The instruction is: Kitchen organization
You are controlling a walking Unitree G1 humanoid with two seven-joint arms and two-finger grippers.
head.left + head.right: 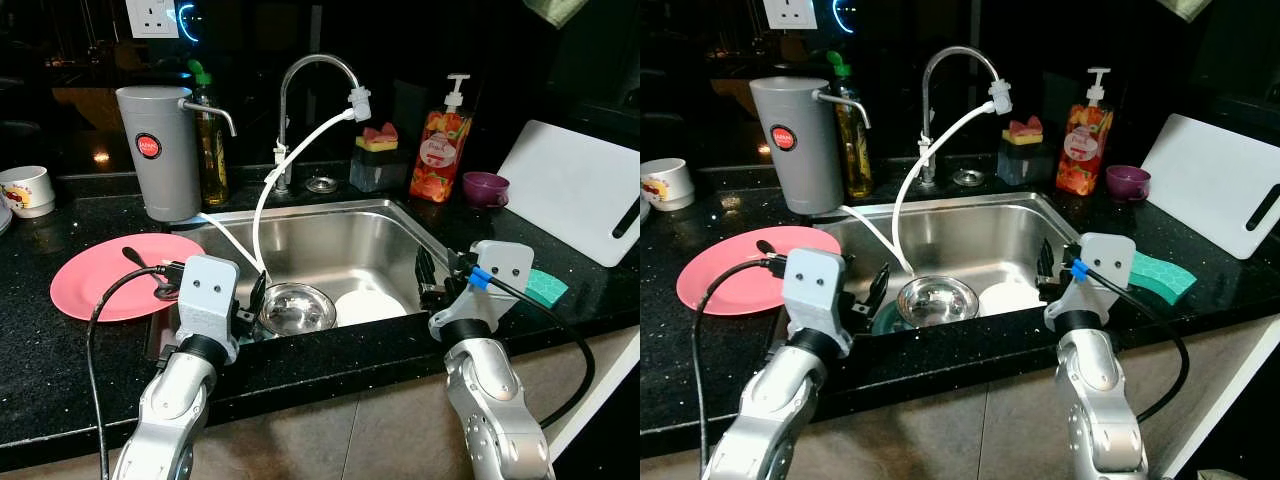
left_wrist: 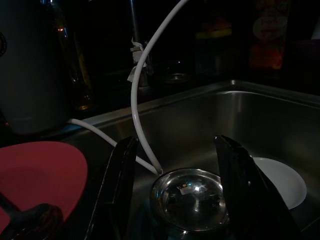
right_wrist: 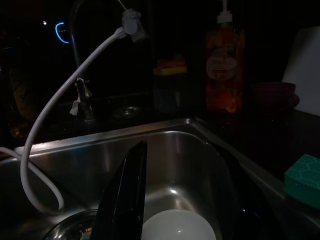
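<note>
While both grippers hover open, empty at sink (image 1: 400, 225) front: left gripper (image 2: 182, 200) straddles steel bowl (image 1: 296, 307); right gripper (image 3: 185, 200) over white plate (image 1: 368, 305). Lower squarely, clear hose (image 1: 262, 205), grip rim.

Both silver arms raised from near edge, forearms angled up and forward, grey wrist blocks level with near rim of table.

Left hand (image 1: 250, 296): left of centre, two long black fingers (image 2: 117, 192) spread apart, pointing forward and slightly up, nothing between them.

Right hand (image 1: 428, 281): on right, black fingers (image 3: 125, 192) parted, pointing forward and slightly left, nothing gripped. Black cable with blue tag runs from right wrist back toward right; another black cable loops off left wrist.
</note>
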